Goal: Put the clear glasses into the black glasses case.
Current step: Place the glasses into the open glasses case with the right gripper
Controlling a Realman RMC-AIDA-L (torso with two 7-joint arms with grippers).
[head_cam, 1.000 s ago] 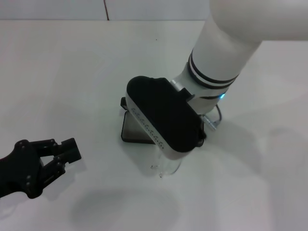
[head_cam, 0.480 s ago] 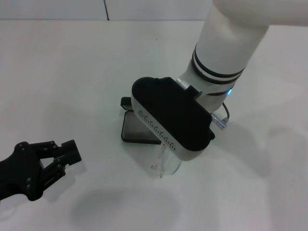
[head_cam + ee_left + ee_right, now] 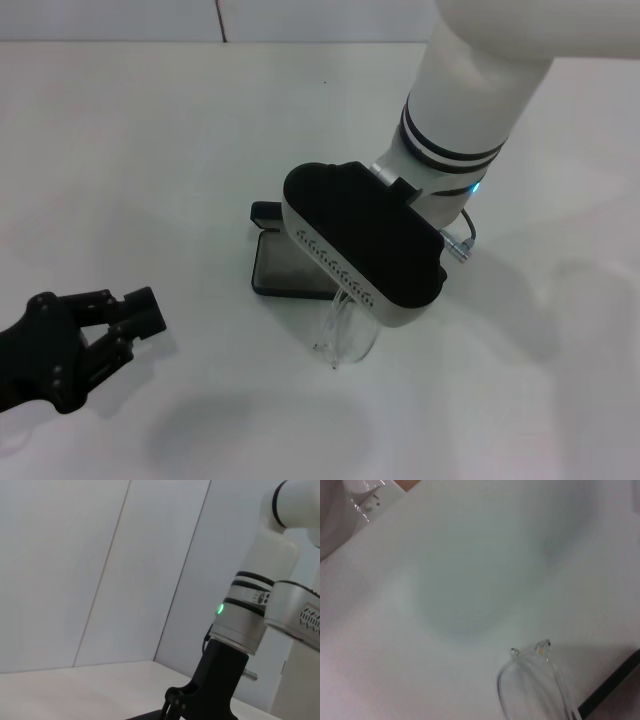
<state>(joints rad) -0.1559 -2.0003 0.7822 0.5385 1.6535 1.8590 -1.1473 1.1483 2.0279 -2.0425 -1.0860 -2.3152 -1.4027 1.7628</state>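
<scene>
The black glasses case [image 3: 283,266] lies open on the white table, its dark grey inside showing. My right arm's wrist housing [image 3: 362,246] hangs over the case's right part and hides the right gripper. The clear glasses [image 3: 346,334] stick out from under that housing, tilted, with a hinge end near the table just in front of the case. The right wrist view shows the same glasses [image 3: 534,687] close up, with a lens rim and hinge end over the bare table. My left gripper [image 3: 143,312] rests shut and holding nothing at the front left, far from the case.
The white table [image 3: 150,150] stretches around the case, with a wall seam at the back. In the left wrist view, my right arm [image 3: 250,622] stands in front of pale wall panels. A cable [image 3: 458,243] loops out beside the right wrist.
My right wrist has shifted a little to the right and back, uncovering more of the glasses and the case. The left gripper has barely moved.
</scene>
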